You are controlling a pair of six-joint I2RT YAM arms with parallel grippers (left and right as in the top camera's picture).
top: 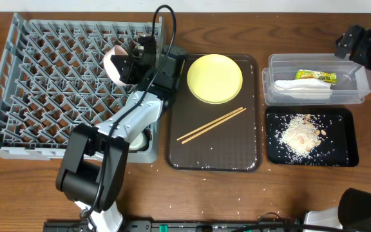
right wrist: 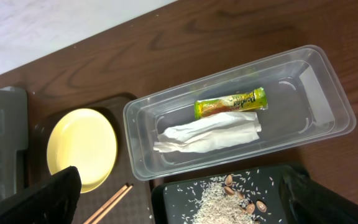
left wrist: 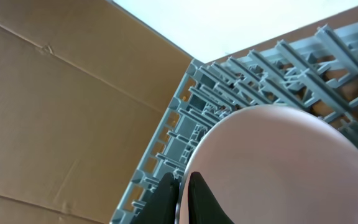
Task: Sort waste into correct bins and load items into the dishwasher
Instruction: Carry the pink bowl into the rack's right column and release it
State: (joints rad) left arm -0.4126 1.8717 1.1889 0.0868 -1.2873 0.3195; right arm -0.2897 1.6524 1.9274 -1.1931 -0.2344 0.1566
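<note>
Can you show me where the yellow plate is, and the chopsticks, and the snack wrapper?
yellow plate (top: 215, 78), overhead view, the middle of the plate.
chopsticks (top: 212, 125), overhead view, halfway along the pair.
snack wrapper (right wrist: 230, 102), right wrist view, the middle of the wrapper.

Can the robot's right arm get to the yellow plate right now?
Probably yes. The right gripper is open and empty, the yellow plate lies bare on the brown tray, and the left arm is over the grey rack.
</note>
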